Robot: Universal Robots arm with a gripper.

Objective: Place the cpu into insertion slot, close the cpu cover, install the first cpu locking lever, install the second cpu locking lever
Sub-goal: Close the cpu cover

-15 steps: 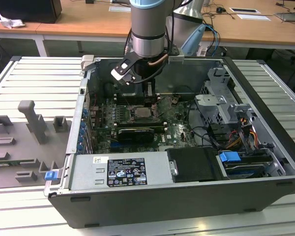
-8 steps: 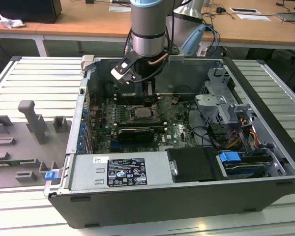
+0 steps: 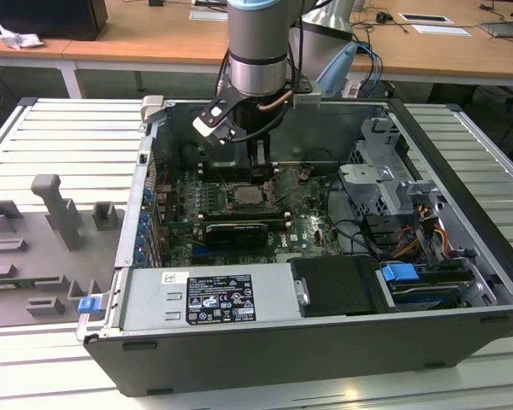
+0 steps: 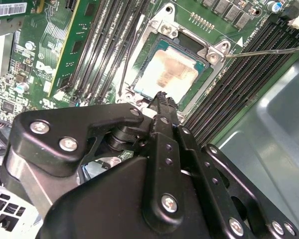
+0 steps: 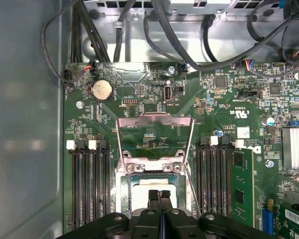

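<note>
- The gripper (image 5: 159, 195) is hovering just above the socket (image 4: 217, 50), fingers pressed together, gripping nothing;
- the cpu (image 4: 169, 74) is lying in the socket, the cover (image 5: 154, 119) standing open at the socket's edge;
- a tip descending off-centre risks scratching or tilting the cpu.

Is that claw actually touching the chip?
Cannot tell. In the second wrist view the gripper tip overlaps the cpu edge, hiding any gap.
</note>
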